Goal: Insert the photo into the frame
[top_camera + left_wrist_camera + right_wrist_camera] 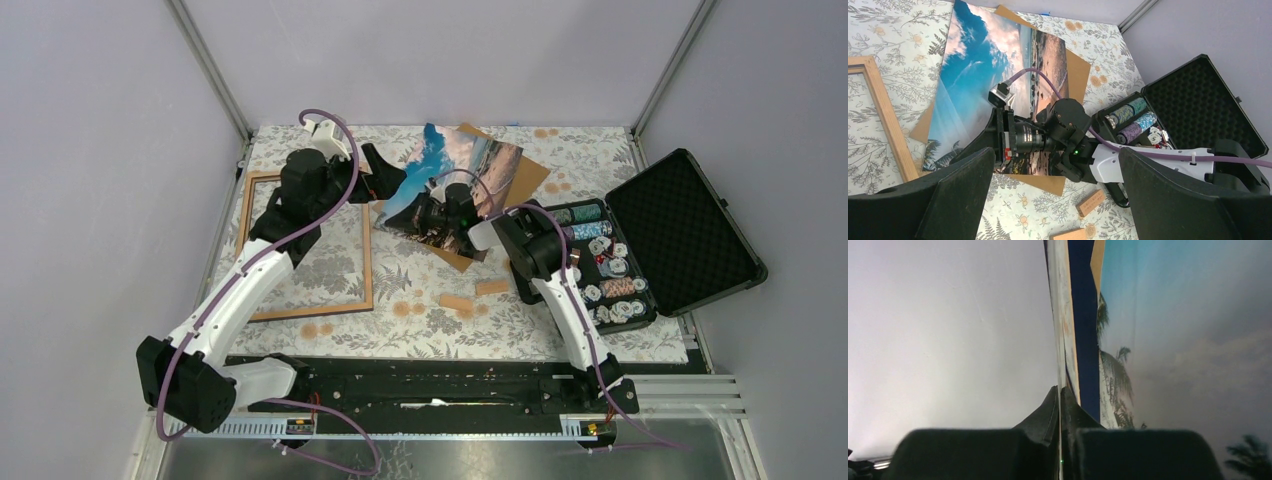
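The photo (455, 170), a glossy beach print with blue sky and palms, lies flat at the back middle. My right gripper (428, 215) is shut low over its lower left part. In the right wrist view the closed fingers (1060, 400) hold nothing, with the print's face (1178, 340) to the right. The light wood frame (367, 260) lies flat on the left of the table. My left gripper (392, 175) is open and empty beside the photo's left edge. In the left wrist view its fingers (953, 200) stand wide apart below the photo (978, 65), with the frame (885, 115) at the left.
A brown backing board (527, 177) lies under and behind the photo. An open black case (690, 230) with poker chips stands at the right. Two small wooden blocks (457, 301) lie on the floral cloth near the middle. Walls close in the back and sides.
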You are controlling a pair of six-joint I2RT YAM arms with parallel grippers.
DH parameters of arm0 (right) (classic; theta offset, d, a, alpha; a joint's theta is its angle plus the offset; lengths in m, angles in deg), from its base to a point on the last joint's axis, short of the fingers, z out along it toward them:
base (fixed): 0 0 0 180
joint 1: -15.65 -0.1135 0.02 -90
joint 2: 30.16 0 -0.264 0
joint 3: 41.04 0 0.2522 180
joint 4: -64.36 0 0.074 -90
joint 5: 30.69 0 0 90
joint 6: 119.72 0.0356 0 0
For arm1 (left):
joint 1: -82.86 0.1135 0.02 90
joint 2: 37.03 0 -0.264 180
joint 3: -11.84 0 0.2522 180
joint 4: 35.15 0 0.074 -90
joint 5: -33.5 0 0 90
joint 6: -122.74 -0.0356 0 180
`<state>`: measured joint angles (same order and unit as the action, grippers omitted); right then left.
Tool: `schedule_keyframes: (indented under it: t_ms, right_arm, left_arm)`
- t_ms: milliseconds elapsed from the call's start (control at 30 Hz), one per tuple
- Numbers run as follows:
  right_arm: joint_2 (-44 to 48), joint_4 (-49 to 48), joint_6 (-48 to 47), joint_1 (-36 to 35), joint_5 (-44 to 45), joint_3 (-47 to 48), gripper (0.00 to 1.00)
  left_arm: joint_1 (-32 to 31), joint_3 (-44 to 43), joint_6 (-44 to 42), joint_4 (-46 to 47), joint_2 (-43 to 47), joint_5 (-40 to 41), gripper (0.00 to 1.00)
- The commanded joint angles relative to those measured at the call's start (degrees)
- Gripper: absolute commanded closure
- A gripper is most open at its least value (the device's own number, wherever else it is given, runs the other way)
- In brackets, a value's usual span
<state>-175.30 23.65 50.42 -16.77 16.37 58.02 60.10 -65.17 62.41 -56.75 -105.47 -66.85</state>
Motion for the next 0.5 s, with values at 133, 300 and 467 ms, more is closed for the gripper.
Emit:
schedule_keyframes:
  t_ms: [133,300,467]
  right_arm:
    - [4.3,-8.4,7.9,-3.5,3.8,-5.7,1.00]
    - [4.8,-10.6,9.0,-5.6,6.6,-6.9,1.00]
    - [4.7,-12.2,8.3,-8.3,9.5,-7.0,1.00]
  left_arm:
    - [0.6,-0.3,0.3,3.2,0.9,-0.8,0.01]
    - [0.6,-0.4,0.5,3.2,1.6,-1.0,0.01]
    - [0.6,-0.3,0.5,3.2,2.2,-1.1,0.01]
